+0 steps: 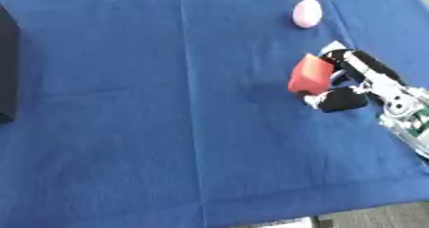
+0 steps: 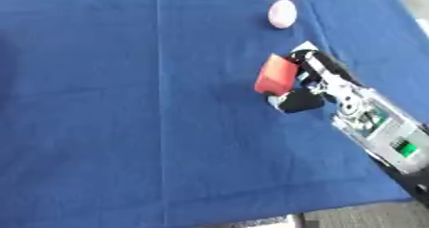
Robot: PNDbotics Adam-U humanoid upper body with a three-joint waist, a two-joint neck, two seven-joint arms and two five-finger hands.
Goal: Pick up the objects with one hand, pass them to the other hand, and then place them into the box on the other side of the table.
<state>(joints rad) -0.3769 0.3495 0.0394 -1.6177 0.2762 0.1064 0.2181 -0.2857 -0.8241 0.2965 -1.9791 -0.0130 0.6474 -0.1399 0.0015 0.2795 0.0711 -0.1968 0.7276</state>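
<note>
A red block (image 1: 311, 74) is held at the right of the blue cloth, with my right hand (image 1: 352, 81) shut on it, fingers behind it and the thumb below. A pink egg-shaped object (image 1: 307, 13) lies on the cloth farther back, apart from the hand. A dark box (image 1: 6, 59) stands at the left edge of the table, only partly in view. My left hand does not show in either view.
A blue cloth (image 1: 167, 126) covers the whole table, with fold creases running front to back. The table's front edge runs along the bottom, and something white (image 1: 285, 223) lies at that edge.
</note>
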